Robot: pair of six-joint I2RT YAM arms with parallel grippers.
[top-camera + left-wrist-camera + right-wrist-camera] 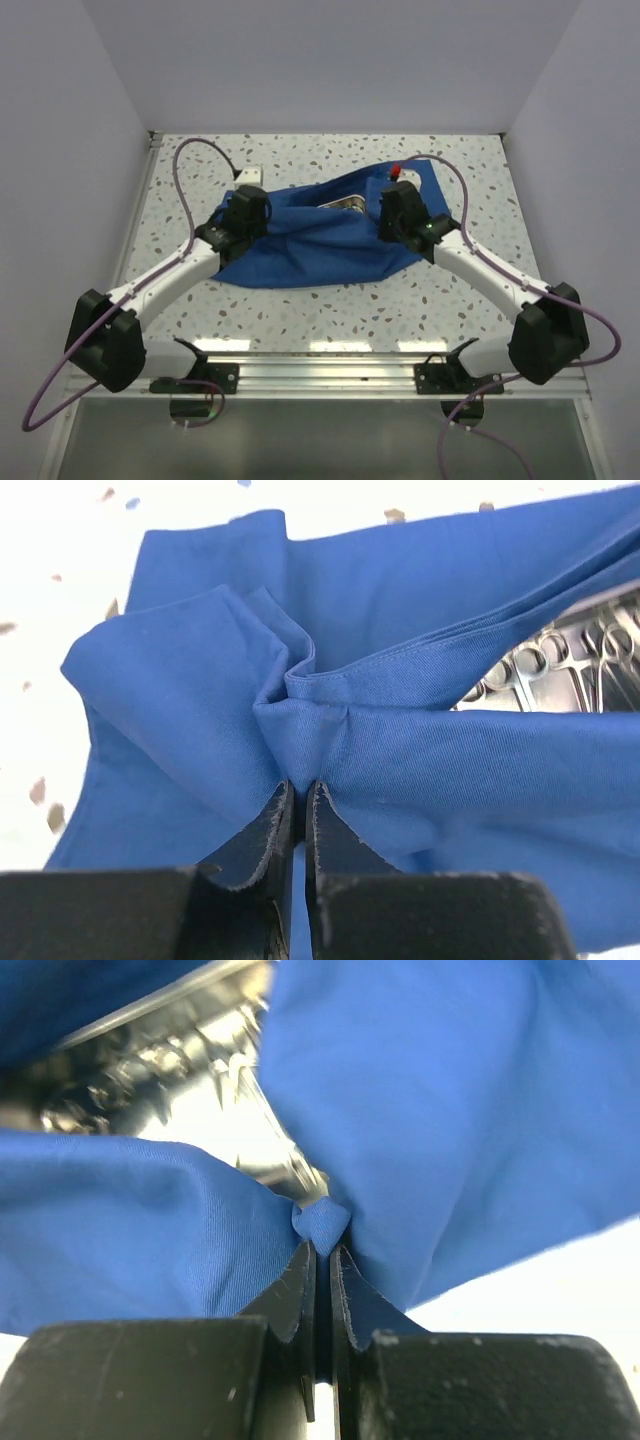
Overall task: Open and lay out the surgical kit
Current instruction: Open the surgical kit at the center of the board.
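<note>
- Top external view: the blue wrap (320,250) lies mid-table (300,310), bunched over the steel tray (343,205).
- At its left edge the left gripper (298,798) is pinched tight on a fold. The right gripper (322,1252) pinches a fold opposite, probably so the 2 can draw the cloth apart.
- Inside the tray, ring-handled instruments (560,655) lie together, partly covered.

Wrap (320,245) mid-table (300,310), one gripper at each side.
There's the tray (343,206), lying inside the wrap toward the back, with the instruments (560,655) in it. The left gripper (300,790) pinches a fold at the wrap's left side, and the right gripper (322,1250) pinches a fold at its right side, just in front of the tray. The tray sits between the two.
</note>
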